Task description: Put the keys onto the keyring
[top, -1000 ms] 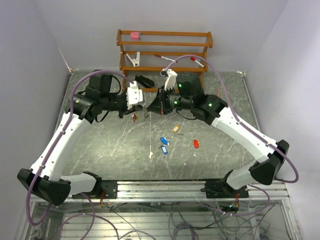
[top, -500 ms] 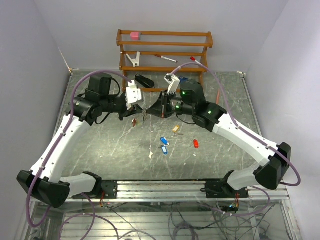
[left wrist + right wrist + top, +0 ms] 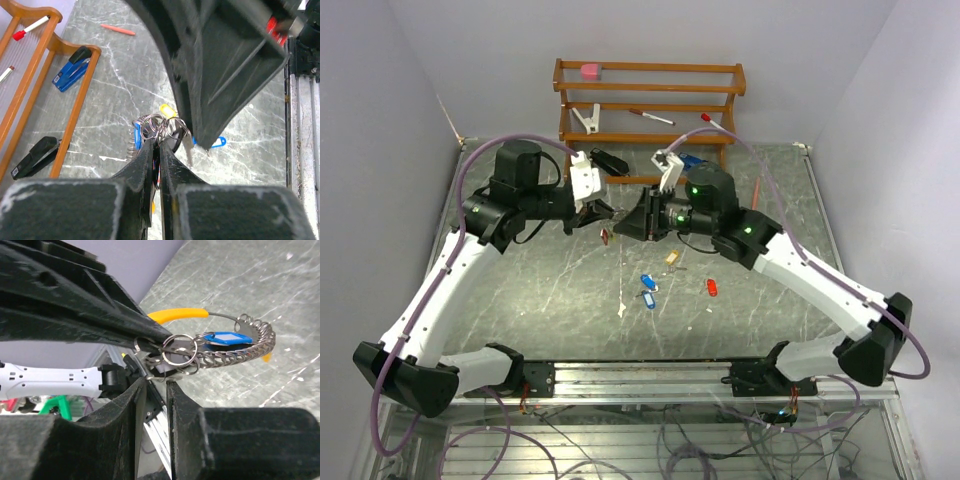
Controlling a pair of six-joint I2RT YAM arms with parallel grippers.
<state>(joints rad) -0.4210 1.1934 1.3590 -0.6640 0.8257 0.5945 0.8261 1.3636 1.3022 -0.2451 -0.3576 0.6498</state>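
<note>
Silver keyring (image 3: 235,357) in left tool (image 3: 157,142), right tool (image 3: 156,382) ajar

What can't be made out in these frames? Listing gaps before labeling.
- Right wrist: whether the right gripper pinches anything. The small rings on the keyring crowd its tips.
- Left wrist: the right gripper's blurred body blocks much of the table and half covers a blue key tag.
- Top external: the keyring, between the left gripper and the right gripper, is too small to count its keys.
</note>
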